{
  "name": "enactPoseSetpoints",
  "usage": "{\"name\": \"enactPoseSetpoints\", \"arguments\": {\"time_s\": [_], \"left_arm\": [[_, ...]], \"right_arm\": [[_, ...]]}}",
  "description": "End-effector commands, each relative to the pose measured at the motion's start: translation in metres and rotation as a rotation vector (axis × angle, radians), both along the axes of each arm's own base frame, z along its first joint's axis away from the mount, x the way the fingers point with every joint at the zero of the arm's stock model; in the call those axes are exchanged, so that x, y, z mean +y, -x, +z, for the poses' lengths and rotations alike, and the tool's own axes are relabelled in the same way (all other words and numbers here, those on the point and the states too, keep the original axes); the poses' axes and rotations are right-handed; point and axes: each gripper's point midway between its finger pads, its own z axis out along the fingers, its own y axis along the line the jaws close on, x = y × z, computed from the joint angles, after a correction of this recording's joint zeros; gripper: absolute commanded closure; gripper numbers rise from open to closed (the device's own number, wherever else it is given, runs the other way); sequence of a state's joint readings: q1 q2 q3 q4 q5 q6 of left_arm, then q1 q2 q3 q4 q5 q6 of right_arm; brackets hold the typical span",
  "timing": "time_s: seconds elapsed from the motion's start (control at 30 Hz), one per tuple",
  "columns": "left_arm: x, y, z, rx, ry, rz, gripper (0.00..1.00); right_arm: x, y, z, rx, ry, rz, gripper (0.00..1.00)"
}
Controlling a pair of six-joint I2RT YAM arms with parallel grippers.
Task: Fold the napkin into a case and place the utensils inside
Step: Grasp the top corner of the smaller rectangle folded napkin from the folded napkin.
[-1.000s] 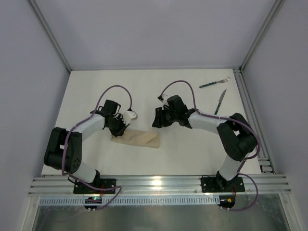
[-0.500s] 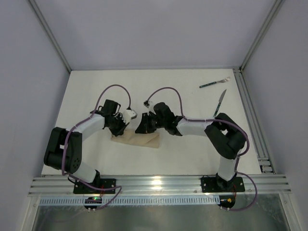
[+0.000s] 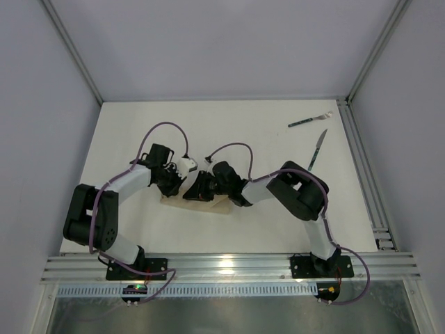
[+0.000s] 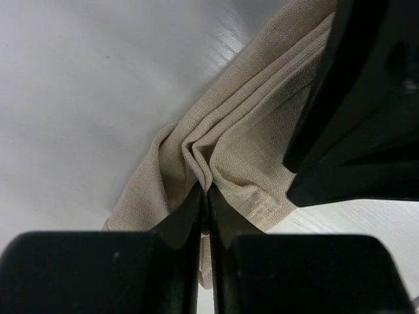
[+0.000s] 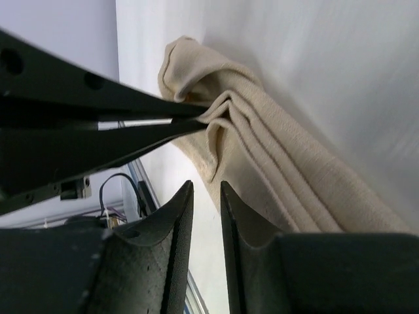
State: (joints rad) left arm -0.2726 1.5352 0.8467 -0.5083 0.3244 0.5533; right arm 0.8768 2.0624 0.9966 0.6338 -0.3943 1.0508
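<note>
Left hand (image 4: 204, 191) pinches the napkin (image 4: 252, 140) between its fingertips.

We see the right gripper (image 5: 205, 188) at the bottom edge, its two dark fingers a narrow slit apart with nothing between them. Their tips sit just short of the napkin (image 5: 281, 163), which lies in stacked folds on the white table (image 5: 327, 59). From the left comes the left gripper (image 5: 206, 116) — its long fingers closed on one raised fold.
</note>
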Motion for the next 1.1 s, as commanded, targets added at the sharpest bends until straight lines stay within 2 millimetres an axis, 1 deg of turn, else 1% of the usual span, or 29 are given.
{"name": "enactPoseSetpoints", "arguments": {"time_s": [0.0, 0.07, 0.1, 0.13, 0.2, 0.23, 0.37, 0.43, 0.5, 0.57, 0.6, 0.7, 0.73, 0.8, 0.9, 0.97, 1.03, 1.07], "left_arm": [[-0.008, -0.003, 0.013, -0.020, 0.054, -0.005, 0.93], [-0.010, -0.001, 0.015, -0.013, 0.063, -0.015, 0.91], [-0.010, 0.000, 0.015, -0.012, 0.066, -0.016, 0.90], [-0.010, 0.002, 0.016, -0.008, 0.067, -0.019, 0.86], [-0.013, 0.004, 0.019, -0.005, 0.082, -0.028, 0.80], [-0.013, 0.006, 0.022, -0.003, 0.086, -0.033, 0.75], [-0.015, 0.008, 0.031, -0.014, 0.105, -0.029, 0.69], [-0.016, 0.010, 0.038, -0.017, 0.128, -0.028, 0.66], [-0.015, 0.012, 0.042, -0.003, 0.142, -0.026, 0.66], [-0.011, 0.012, 0.043, 0.005, 0.140, -0.016, 0.66], [-0.010, 0.011, 0.043, 0.009, 0.138, -0.012, 0.68], [-0.005, 0.012, 0.036, 0.043, 0.145, -0.004, 0.76], [-0.002, 0.012, 0.034, 0.049, 0.138, 0.000, 0.77], [0.001, 0.014, 0.024, 0.075, 0.122, -0.010, 0.77], [0.000, 0.019, 0.015, 0.121, 0.124, -0.030, 0.76], [-0.002, 0.024, 0.016, 0.137, 0.135, -0.059, 0.77], [-0.001, 0.024, 0.016, 0.128, 0.130, -0.065, 0.77], [0.000, 0.024, 0.015, 0.128, 0.124, -0.063, 0.78]], "right_arm": [[0.019, -0.020, 0.014, -0.007, -0.071, -0.073, 0.73], [0.025, -0.027, 0.017, -0.003, -0.083, -0.083, 0.73], [0.026, -0.028, 0.014, 0.002, -0.078, -0.087, 0.73], [0.027, -0.029, 0.007, 0.013, -0.063, -0.092, 0.73], [0.026, -0.031, 0.001, 0.036, -0.054, -0.111, 0.75], [0.026, -0.031, -0.007, 0.051, -0.042, -0.118, 0.76], [0.025, -0.032, -0.018, 0.093, -0.044, -0.146, 0.77], [0.025, -0.033, -0.020, 0.110, -0.048, -0.155, 0.75], [0.024, -0.032, -0.020, 0.110, -0.056, -0.158, 0.72], [0.022, -0.032, -0.020, 0.104, -0.055, -0.161, 0.71], [0.023, -0.032, -0.017, 0.098, -0.059, -0.161, 0.71], [0.024, -0.034, -0.013, 0.082, -0.079, -0.157, 0.69], [0.025, -0.033, -0.010, 0.082, -0.087, -0.150, 0.68], [0.029, -0.034, -0.004, 0.073, -0.106, -0.139, 0.67], [0.033, -0.035, 0.003, 0.061, -0.121, -0.127, 0.66], [0.035, -0.036, 0.007, 0.059, -0.130, -0.124, 0.66], [0.037, -0.035, 0.006, 0.064, -0.134, -0.116, 0.66], [0.039, -0.034, 0.010, 0.062, -0.147, -0.109, 0.66]]}}
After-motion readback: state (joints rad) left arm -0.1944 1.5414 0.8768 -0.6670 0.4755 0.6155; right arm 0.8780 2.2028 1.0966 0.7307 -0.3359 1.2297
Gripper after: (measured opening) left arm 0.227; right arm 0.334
